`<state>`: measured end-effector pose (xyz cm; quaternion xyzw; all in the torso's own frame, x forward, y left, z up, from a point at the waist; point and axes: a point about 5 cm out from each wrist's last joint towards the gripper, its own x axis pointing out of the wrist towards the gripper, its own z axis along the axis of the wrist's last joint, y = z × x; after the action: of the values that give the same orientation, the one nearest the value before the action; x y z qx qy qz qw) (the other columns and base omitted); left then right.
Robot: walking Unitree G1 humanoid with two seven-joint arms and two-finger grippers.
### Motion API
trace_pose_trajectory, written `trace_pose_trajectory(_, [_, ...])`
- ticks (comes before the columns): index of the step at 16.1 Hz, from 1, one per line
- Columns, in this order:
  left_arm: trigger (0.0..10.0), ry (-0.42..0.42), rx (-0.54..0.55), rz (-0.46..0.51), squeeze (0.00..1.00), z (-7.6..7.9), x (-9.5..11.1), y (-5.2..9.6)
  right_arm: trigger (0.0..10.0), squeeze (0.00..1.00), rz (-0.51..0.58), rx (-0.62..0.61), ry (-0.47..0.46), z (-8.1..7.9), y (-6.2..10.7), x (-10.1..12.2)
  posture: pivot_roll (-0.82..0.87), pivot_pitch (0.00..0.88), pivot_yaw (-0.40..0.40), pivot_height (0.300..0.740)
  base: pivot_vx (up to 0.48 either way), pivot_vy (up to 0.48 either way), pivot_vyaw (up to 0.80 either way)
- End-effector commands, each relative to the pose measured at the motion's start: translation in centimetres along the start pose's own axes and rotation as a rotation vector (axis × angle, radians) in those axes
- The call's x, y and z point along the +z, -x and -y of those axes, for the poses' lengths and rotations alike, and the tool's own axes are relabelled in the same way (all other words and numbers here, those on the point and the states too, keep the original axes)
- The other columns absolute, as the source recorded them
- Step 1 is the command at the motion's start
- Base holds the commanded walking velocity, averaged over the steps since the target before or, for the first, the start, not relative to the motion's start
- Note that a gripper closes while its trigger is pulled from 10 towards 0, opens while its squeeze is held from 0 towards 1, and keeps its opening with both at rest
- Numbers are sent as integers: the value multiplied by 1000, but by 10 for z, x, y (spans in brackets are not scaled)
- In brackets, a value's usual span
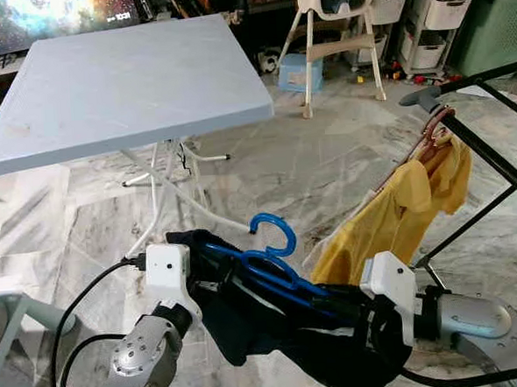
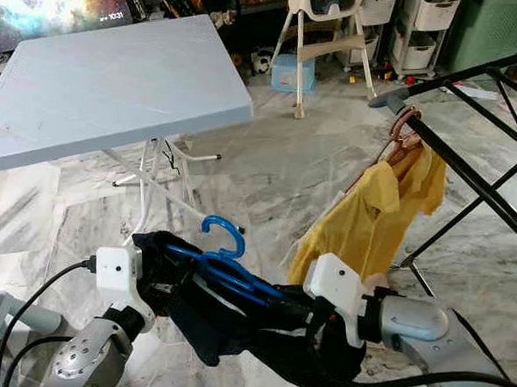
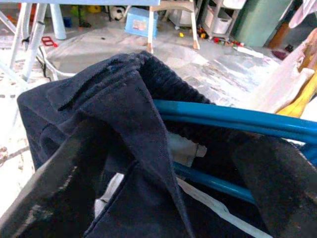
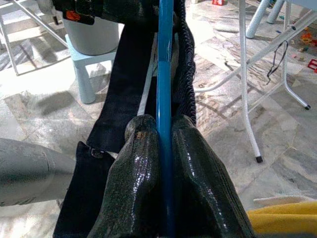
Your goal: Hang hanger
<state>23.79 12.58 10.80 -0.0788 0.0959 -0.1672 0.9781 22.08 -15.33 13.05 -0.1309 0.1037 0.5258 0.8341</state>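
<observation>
A blue plastic hanger (image 1: 275, 245) carrying a dark navy garment (image 1: 276, 337) is held low in front of me between both arms, its hook pointing up. My right gripper (image 4: 163, 130) is shut on the hanger's blue bar (image 4: 164, 59), seen from the head at the right gripper (image 1: 332, 299). My left gripper (image 1: 212, 268) is at the garment's other end. Its fingers (image 3: 34, 203) stand apart on either side of the navy collar (image 3: 129, 94). To the right is a black drying rack (image 1: 493, 157), where a yellow shirt (image 1: 392, 220) hangs on another hanger.
A pale blue folding table (image 1: 120, 79) stands ahead on the left, its white legs (image 1: 166, 190) close to my left arm. A white high chair (image 1: 341, 30), storage bins and a green container (image 1: 494, 30) line the back. Marble floor lies between the table and the rack.
</observation>
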Motion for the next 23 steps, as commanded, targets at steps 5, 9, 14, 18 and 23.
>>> trace_pose_trajectory(5, [10000,-27,-27,10,0,7,5,4,10000,0,20,-126,52,17,-8,3,-49,96,29,740,0,0,0])
trace_pose_trajectory(9, [10000,-72,31,40,0,3,9,16,10000,0,29,-236,47,26,-7,-2,-48,98,32,740,0,0,0])
trace_pose_trajectory(14, [10000,-70,33,20,0,0,5,18,10000,0,31,-277,42,31,-7,-4,-43,99,32,740,0,0,0])
trace_pose_trajectory(18, [10000,-70,33,20,0,0,5,18,10000,0,31,-277,42,31,-7,-4,-43,99,32,740,0,0,0])
trace_pose_trajectory(23, [10000,-70,33,20,0,0,5,18,10000,0,31,-277,42,31,-7,-4,-43,99,32,740,0,0,0])
